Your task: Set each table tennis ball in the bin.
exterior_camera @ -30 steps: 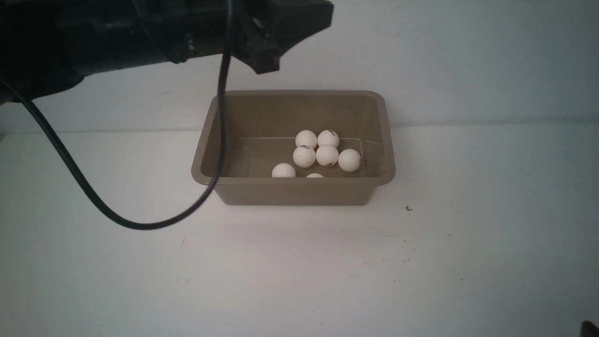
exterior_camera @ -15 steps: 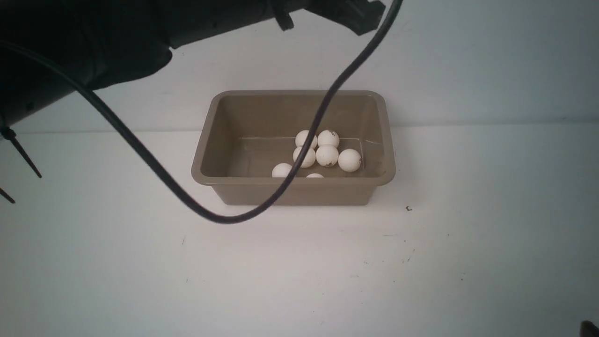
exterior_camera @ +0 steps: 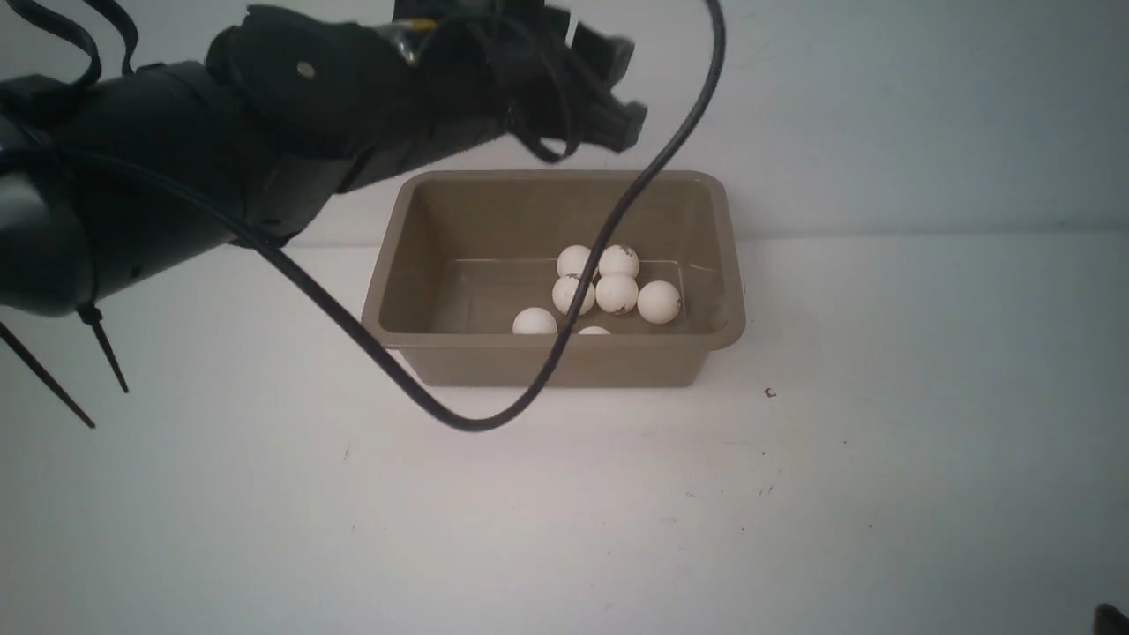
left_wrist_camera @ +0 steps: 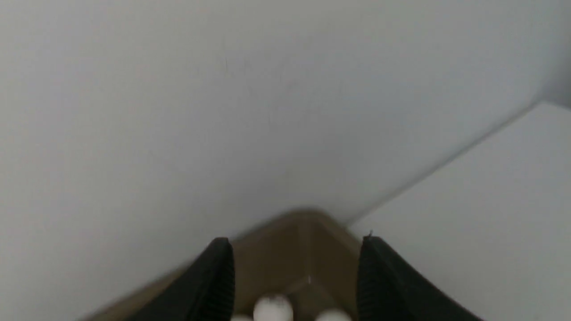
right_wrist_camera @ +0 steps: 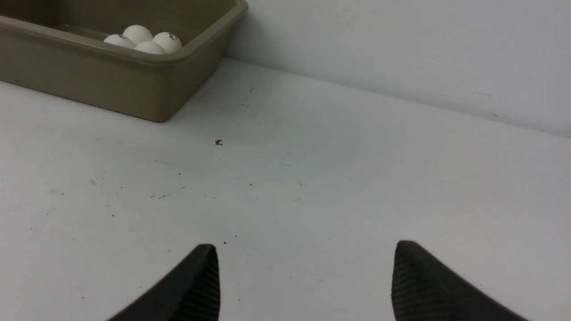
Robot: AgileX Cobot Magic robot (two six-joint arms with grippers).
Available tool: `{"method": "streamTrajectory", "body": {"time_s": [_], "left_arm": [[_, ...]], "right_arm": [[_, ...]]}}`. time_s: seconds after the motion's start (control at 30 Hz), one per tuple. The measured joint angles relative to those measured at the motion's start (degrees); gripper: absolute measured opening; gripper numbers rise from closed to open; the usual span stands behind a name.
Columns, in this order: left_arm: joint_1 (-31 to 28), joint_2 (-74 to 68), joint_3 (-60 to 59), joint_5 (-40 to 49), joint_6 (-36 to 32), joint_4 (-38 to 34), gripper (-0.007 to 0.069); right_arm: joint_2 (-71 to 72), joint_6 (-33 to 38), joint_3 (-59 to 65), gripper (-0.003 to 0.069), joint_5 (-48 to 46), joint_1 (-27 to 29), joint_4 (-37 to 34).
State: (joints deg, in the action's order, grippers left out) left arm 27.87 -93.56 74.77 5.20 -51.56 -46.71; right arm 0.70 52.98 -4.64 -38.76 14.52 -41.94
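Observation:
Several white table tennis balls (exterior_camera: pixel 616 293) lie clustered inside the taupe bin (exterior_camera: pixel 564 366), right of its middle. My left gripper (exterior_camera: pixel 622 88) hovers above the bin's back rim, high over the balls. In the left wrist view its jaws (left_wrist_camera: pixel 296 243) stand apart with nothing between them, framing a bin (left_wrist_camera: pixel 308 249) corner and blurred balls (left_wrist_camera: pixel 273 308) below. My right gripper (right_wrist_camera: pixel 305 249) is open and empty, low over bare table to the right of the bin (right_wrist_camera: pixel 111 84), where four balls (right_wrist_camera: pixel 142 40) show above the rim.
A black cable (exterior_camera: pixel 459 422) from the left arm droops across the bin's front and loops above the table. A small dark speck (exterior_camera: pixel 770 392) lies right of the bin. The white wall stands just behind the bin.
The left arm has dropped lower into the front view and its gripper now sits above the bin's back rim. Its cable loop swung right. The balls and bin stayed put.

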Motion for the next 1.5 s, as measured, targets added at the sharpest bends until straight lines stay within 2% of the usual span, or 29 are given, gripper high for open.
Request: {"method": "streamTrajectory", "body": {"time_s": [0.07,0.1,0.17,0.33,0.47,0.53,0.8,1.0,1.1,1.27,1.5], "left_arm": [[-1.6,-0.27,-1.48,2.63,5.03,4.68,0.0342],[-3.84,-0.95,-3.95,5.59,10.81,10.45,0.0342],[-5.68,-1.82,-6.41,6.85,14.44,14.69,0.0342],[-8.29,-6.0,-10.15,6.78,19.94,25.11,0.0342],[-8.34,-4.9,-12.5,7.12,23.83,29.71,0.0342],[-8.34,-3.18,-13.13,7.58,24.82,30.34,0.0342],[-8.34,20.14,-21.32,12.86,26.28,31.76,0.0342],[-9.01,41.16,-35.84,14.2,27.31,31.81,0.0342],[-13.03,51.67,-44.47,14.26,29.0,31.81,0.0342],[-24.86,67.88,-59.91,11.68,29.74,31.92,0.0342],[-34.3,80.35,-70.73,8.05,32.28,31.98,0.0342]], "right_arm": [[0.0,0.0,0.0,0.0472,0.0,0.0,0.0],[0.0,0.0,0.0,0.0472,0.0,0.0,0.0],[0.0,0.0,0.0,0.0472,0.0,0.0,0.0],[0.0,0.0,0.0,0.0472,0.0,0.0,-0.05],[0.0,0.0,0.0,0.0472,0.0,0.0,-0.05],[0.0,0.0,0.0,0.0472,0.0,0.0,-0.05],[0.0,0.14,0.0,0.0472,0.0,0.0,-0.05],[0.0,0.21,0.0,0.0472,0.0,0.0,-0.05],[0.0,0.21,0.0,0.0472,0.0,0.0,-0.05],[0.0,0.21,0.0,0.0472,0.0,0.0,-0.05],[0.0,0.21,0.0,0.0472,0.0,0.0,-0.05]]}}
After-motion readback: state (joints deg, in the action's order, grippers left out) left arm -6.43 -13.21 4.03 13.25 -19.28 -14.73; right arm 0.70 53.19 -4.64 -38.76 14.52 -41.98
